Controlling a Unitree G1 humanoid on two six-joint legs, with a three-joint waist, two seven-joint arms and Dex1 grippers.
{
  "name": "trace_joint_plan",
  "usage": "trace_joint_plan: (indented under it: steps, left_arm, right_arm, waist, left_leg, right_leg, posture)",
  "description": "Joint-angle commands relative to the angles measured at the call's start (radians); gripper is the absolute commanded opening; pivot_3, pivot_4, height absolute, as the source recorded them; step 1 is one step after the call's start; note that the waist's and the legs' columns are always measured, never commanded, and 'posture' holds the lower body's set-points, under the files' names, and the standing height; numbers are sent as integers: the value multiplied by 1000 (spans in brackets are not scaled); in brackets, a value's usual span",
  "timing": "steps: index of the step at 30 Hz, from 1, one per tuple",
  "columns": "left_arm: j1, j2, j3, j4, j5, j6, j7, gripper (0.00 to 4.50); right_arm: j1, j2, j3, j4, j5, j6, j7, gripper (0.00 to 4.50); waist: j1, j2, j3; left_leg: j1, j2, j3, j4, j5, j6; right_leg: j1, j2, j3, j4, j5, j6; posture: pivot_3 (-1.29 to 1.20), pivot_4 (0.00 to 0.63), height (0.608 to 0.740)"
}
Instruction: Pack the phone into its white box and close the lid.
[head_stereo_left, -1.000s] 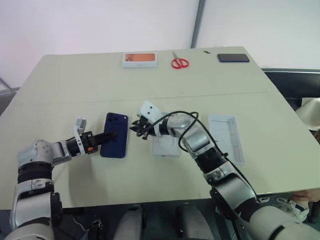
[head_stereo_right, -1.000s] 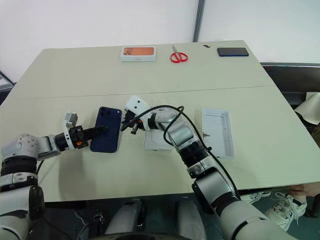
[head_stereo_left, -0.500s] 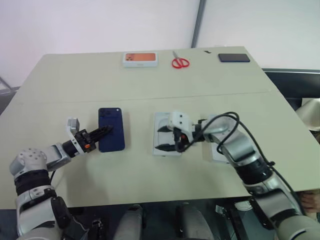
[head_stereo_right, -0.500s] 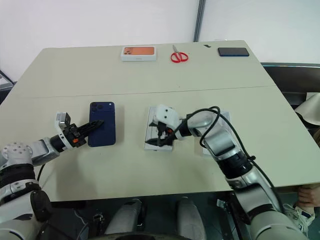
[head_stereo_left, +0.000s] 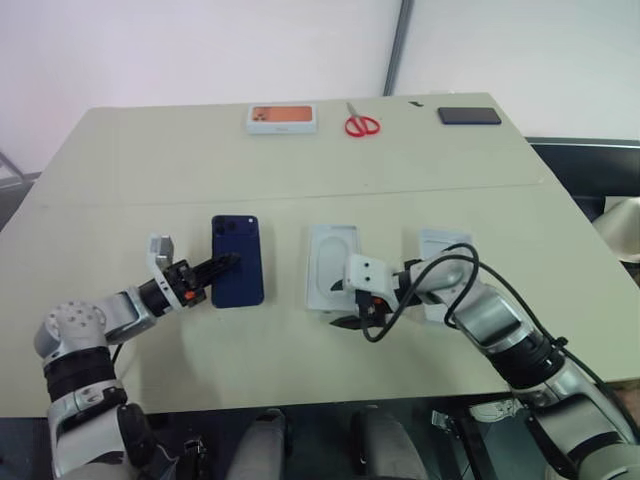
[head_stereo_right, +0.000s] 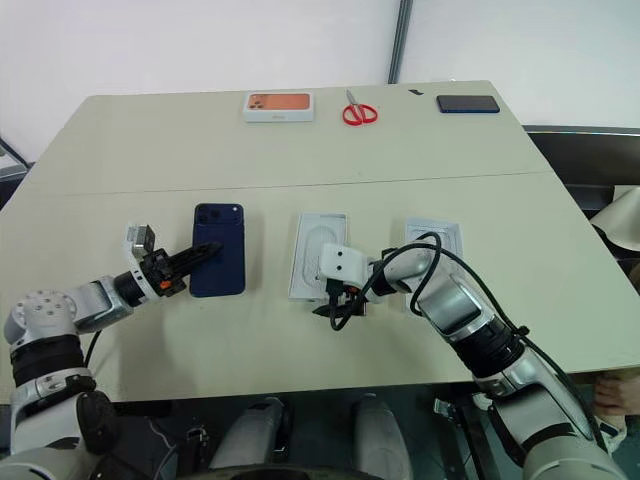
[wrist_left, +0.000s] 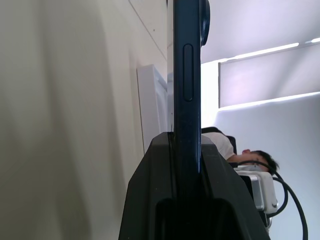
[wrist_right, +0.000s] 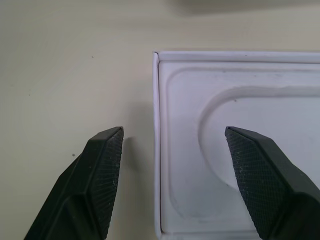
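Observation:
The dark blue phone is held glossy back up above the table, left of centre. My left gripper is shut on its left long edge; the left wrist view shows the phone edge-on between the two black fingers. The box base, white with a rounded recess moulded inside, lies open side up at the centre. My right gripper stands open at the box base's near end, one finger over the table and the other over the box base. To the right lies the white lid, partly hidden behind my right arm.
At the table's far edge sit an orange-topped box, red scissors and a thin black slab. A person's head shows beyond the table in the left wrist view.
My right gripper has left the phone, swung right and back to the box base's near end, and opened wider. The left gripper has kept its hold and straightened the phone.

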Motion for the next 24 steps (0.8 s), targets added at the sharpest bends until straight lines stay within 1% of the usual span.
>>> trace_joint_plan:
  steps: [1, 2, 14, 21, 24]
  left_arm:
    - [-11, -2, 13, -56, -48, 1, 13, 0]
    - [-11, -5, 12, -60, -51, 2, 20, 0]
    - [-32, -11, 21, -87, -105, 26, 83, 0]
    - [-45, -7, 13, -62, -118, 16, 98, 0]
    - [-54, -8, 17, -52, -124, 22, 102, 0]
  right_arm:
    - [-13, 8, 4, 5, -14, -26, -8, 1984]
    - [-14, 9, 8, 11, -24, -35, -14, 1563]
    - [7, 41, 36, -6, -30, -41, -11, 1563]
    - [9, 143, 76, -18, -28, -17, -46, 1563]
    - [-3, 192, 95, 2, -53, -5, -87, 1563]
  waist:
    - [1, 0, 0]
    - [1, 0, 0]
    - [0, 0, 0]
    - [-7, -1, 0]
    - [-7, -1, -1]
  left_leg:
    - [0, 0, 0, 0, 0, 0]
    - [0, 0, 0, 0, 0, 0]
    - [0, 0, 0, 0, 0, 0]
    - [0, 0, 0, 0, 0, 0]
    - [1, 0, 0, 0, 0, 0]
  right_leg:
    - [0, 0, 0, 0, 0, 0]
    - [0, 0, 0, 0, 0, 0]
    - [1, -1, -1, 0, 0, 0]
    - [0, 1, 0, 0, 0, 0]
    - [0, 2, 0, 0, 0, 0]
  posture:
    - [0, 150, 740]
    - [0, 150, 740]
    - [0, 150, 740]
    - [0, 150, 740]
    - [0, 150, 740]
